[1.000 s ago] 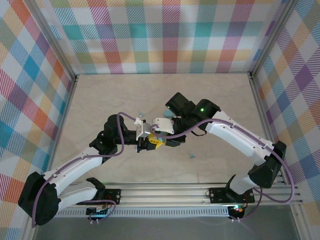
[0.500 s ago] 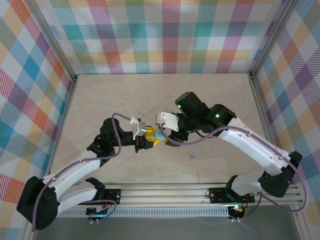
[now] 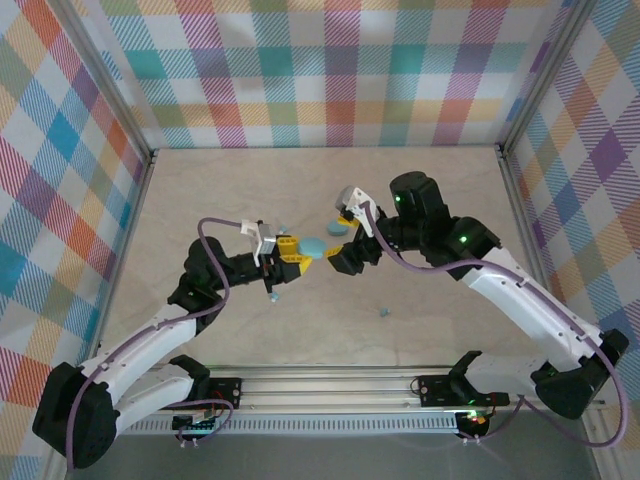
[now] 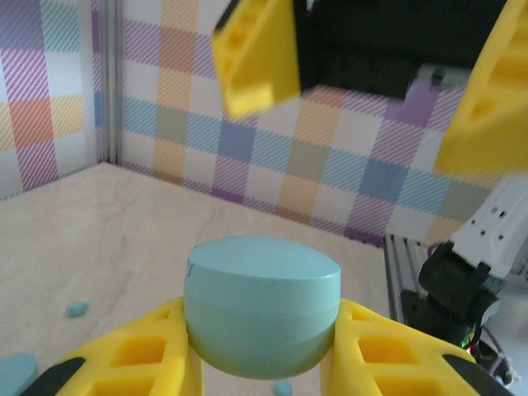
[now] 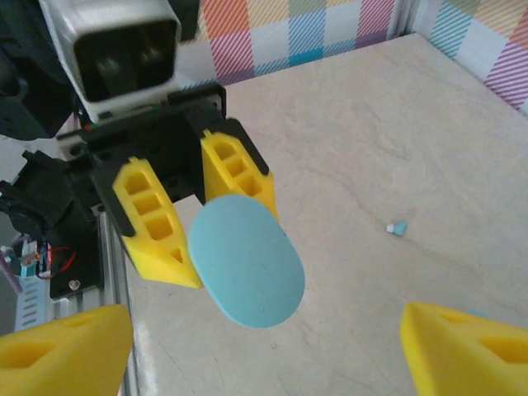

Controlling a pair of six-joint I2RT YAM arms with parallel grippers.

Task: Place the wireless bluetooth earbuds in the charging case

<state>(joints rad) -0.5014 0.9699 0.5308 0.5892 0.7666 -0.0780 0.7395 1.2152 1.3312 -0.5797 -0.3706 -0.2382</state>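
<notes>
Beige marbled desk (image 3: 457, 187) – both arms meet above its centre. Left pincer (image 3: 298, 250) is clamped on the rounded teal charging case (image 3: 316, 246), held off the desk and pointed toward 3 o'clock, probably so the other arm can work on it. Right pincer (image 3: 343, 245) faces it, jaws spread wide, empty. Tiny pale teal earbuds (image 3: 383, 313) lie loose – this one at 5 o'clock of the case, a second earbud (image 3: 281, 228) at 10 o'clock. None inserted yet.

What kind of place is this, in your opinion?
Probably a robot test cell, not a home: plaid backdrop walls, an aluminium mounting rail, and a pale table.
</notes>
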